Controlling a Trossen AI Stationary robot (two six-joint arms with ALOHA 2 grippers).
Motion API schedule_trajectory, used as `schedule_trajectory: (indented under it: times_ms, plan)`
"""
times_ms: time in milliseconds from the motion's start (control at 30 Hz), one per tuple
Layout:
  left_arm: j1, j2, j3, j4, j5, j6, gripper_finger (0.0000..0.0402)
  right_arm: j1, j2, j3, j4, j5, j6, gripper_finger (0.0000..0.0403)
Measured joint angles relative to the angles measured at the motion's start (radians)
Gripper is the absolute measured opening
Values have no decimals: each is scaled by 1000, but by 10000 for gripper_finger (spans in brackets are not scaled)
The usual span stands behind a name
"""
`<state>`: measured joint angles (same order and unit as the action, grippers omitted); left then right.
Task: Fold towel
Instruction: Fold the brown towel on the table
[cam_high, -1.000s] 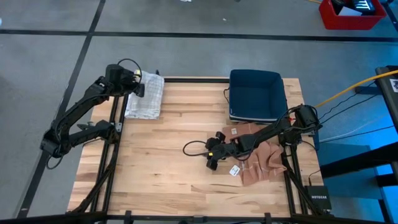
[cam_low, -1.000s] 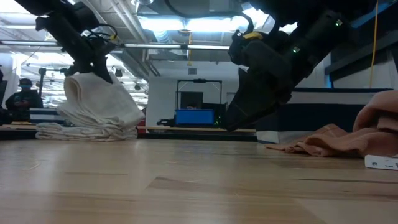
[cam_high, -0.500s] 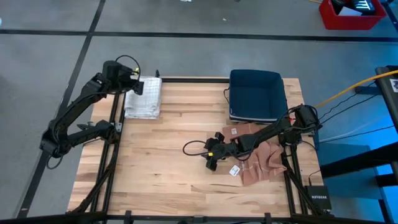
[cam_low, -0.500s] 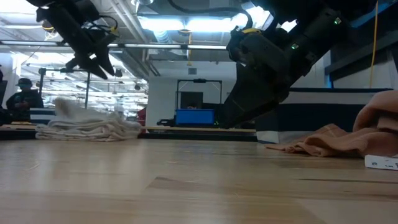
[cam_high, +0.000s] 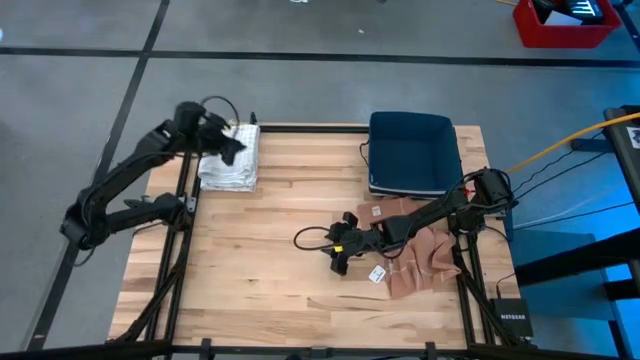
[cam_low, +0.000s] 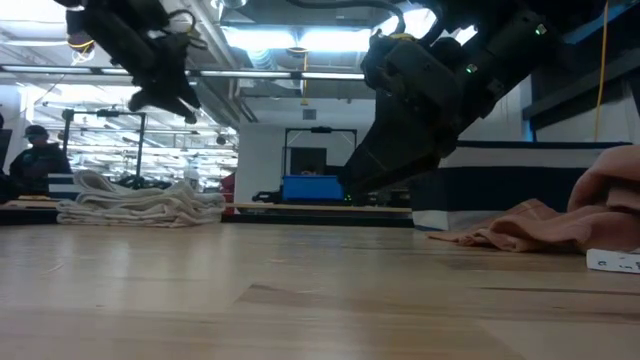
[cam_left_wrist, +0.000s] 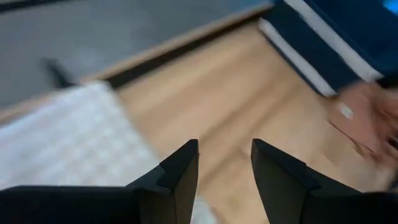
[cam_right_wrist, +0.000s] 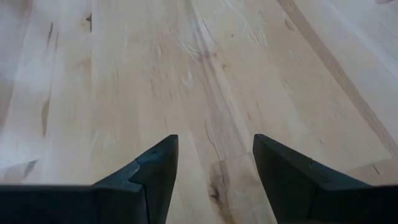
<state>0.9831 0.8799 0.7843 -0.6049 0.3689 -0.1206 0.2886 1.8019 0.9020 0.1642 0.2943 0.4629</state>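
Wood desk (cam_high: 260, 250): white folded towel (cam_high: 232, 160) at far left corner, left claw (cam_high: 233, 148) just above it, fingers apart, empty. Right claw (cam_high: 340, 258) mid-desk, apart, tan towel (cam_high: 425, 258) just beside it, right arm nearer.

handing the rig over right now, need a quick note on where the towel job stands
Left tool: open, empty, above the white towel, which lies folded at the table's far left corner.
Right tool: open, empty, low over bare wood mid-table, beside the tan towel.
Tan towel lies crumpled at the right edge, in front of the dark blue bin.
Done: white towel folded and set down.
Left: the tan towel looks unfolded, probably next.
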Motion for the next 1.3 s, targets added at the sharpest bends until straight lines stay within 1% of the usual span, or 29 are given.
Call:
schedule_trajectory:
  times_ms: [100, 167, 233, 367, 433, 500, 667, 733, 767, 833, 967, 1000, 1067, 1167, 1233, 1300]
  plan:
    - [-117, -3, -46, 62, 72, -24, 138, 0, 0, 0, 0, 4, -12, 214]
    - [-233, -9, -57, 126, 94, -31, 138, 0, 0, 0, 0, 9, -26, 214]
    - [-357, -11, -57, 190, 69, -54, 138, 0, 0, 0, 0, 9, -31, 214]
    - [-574, -10, -57, 313, -32, -76, 138, 0, 0, 0, 19, 10, -56, 214]
    - [-680, -7, -57, 356, -114, -78, 138, 0, 0, 0, 25, 10, -68, 214]
    - [-783, 1, -57, 383, -228, -79, 138, 0, 0, 0, 25, 9, -72, 214]
    - [-1029, 31, -59, 375, -520, -105, 138, 0, 0, 0, 26, 2, -80, 214]
    - [-1108, 59, -59, 384, -628, -108, 138, 0, 0, 0, 27, 0, -86, 214]
    - [-1138, 75, -59, 386, -668, -105, 138, 0, 0, 0, 27, -1, -86, 214]
    - [-1177, 110, -59, 387, -704, -92, 138, 0, 0, 0, 28, -2, -89, 214]
    - [-1216, 167, -59, 389, -704, -54, 138, 0, 0, 0, 56, -20, -102, 214]
    - [-1223, 176, -63, 398, -690, -38, 138, 0, 0, 0, 67, -27, -102, 214]
    - [-1228, 183, -101, 473, -638, -16, 138, -1, 0, 0, 78, -26, -103, 214]
    - [-1227, 158, -181, 639, -547, 6, 138, -1, 0, 0, 88, 4, -103, 214]
    - [-1227, 137, -237, 727, -535, 5, 138, -1, 0, 0, 129, 25, -107, 214]
    - [-1226, 119, -281, 761, -532, -6, 138, -3, -5, 12, 129, 22, -136, 214]
